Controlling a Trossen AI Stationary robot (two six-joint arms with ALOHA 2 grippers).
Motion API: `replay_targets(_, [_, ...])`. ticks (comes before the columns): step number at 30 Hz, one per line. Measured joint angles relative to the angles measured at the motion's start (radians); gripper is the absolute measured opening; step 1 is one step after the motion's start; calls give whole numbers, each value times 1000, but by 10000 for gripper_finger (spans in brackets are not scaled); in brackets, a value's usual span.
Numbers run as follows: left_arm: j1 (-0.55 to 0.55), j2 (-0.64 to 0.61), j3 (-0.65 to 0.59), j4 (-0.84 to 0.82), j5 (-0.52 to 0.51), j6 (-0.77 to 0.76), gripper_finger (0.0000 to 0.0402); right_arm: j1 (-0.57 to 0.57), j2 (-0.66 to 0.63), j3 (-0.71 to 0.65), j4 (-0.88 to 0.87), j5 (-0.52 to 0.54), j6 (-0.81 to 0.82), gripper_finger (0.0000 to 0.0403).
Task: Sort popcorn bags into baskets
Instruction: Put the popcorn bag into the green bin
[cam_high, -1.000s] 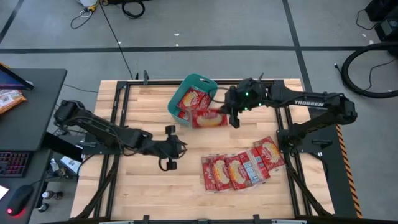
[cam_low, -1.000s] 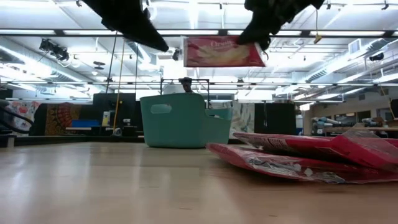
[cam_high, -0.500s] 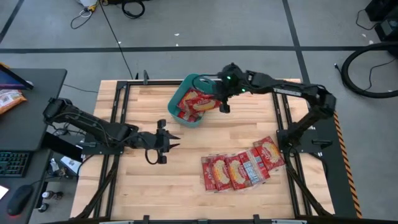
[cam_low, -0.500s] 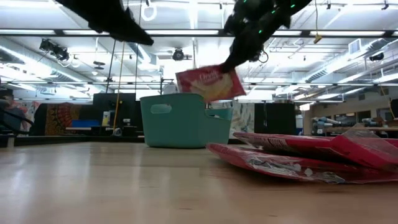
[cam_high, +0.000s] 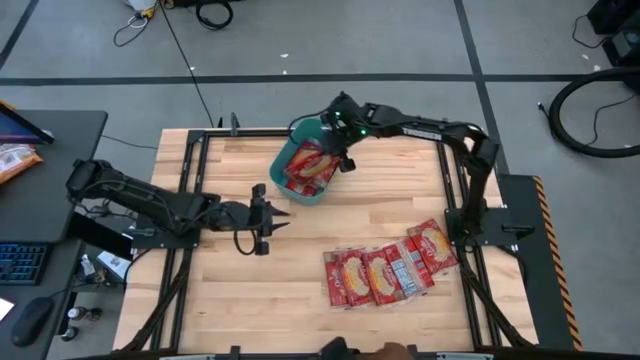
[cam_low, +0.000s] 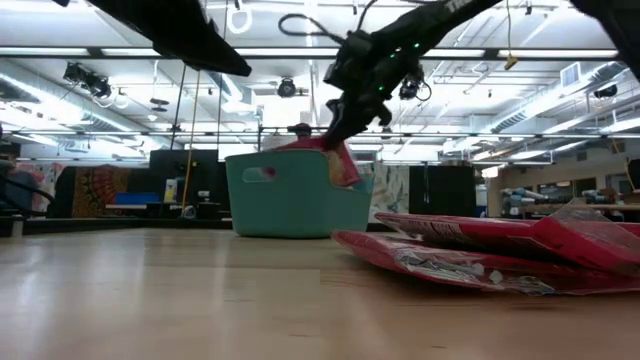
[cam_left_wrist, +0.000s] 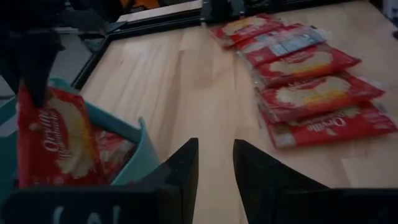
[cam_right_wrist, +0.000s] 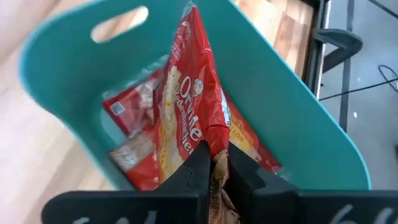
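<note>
A teal basket (cam_high: 279, 172) stands at the table's far middle, and red popcorn bags (cam_right_wrist: 134, 149) lie in it. My right gripper (cam_high: 342, 160) hovers over the basket's right rim, shut on one more popcorn bag (cam_right_wrist: 186, 118), which dips into the tub (cam_low: 280, 195). Several popcorn bags (cam_high: 390, 265) lie overlapping in a row on the table's near right part. My left gripper (cam_high: 272, 218) is open and holds nothing, above bare wood to the near left of the basket. My right gripper pinches the bag's upper end (cam_right_wrist: 214, 149) between its two fingers. The fingers slant down at it from the table's right. The bag hangs on edge below them, tilted, with its lower part inside the basket over the packets lying there.
Black frame rails (cam_high: 190, 170) run along the table's left and right sides. A dark desk (cam_high: 50, 200) with an orange snack bag (cam_high: 15, 160) stands beyond the left edge. Bare wood (cam_high: 250, 290) lies near left.
My right gripper has carried the bag toward the table's left and down until it is over the basket, rolling as it went. The bag, held flat and level before, now hangs on edge with its lower part in the basket. My left gripper has moved slightly toward the table's far side.
</note>
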Motion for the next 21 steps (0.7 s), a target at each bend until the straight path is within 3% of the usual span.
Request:
replay_targets(10, [13,1,0,4,1,-15,105,-44,136,98,8,-33,-47,44])
replay_targets(14, [13,1,0,4,0,-35,105,-57,166,98,33,11,-11,90])
replay_targets(21, [13,1,1,4,-26,-34,105,-59,144,98,101,194,88,182])
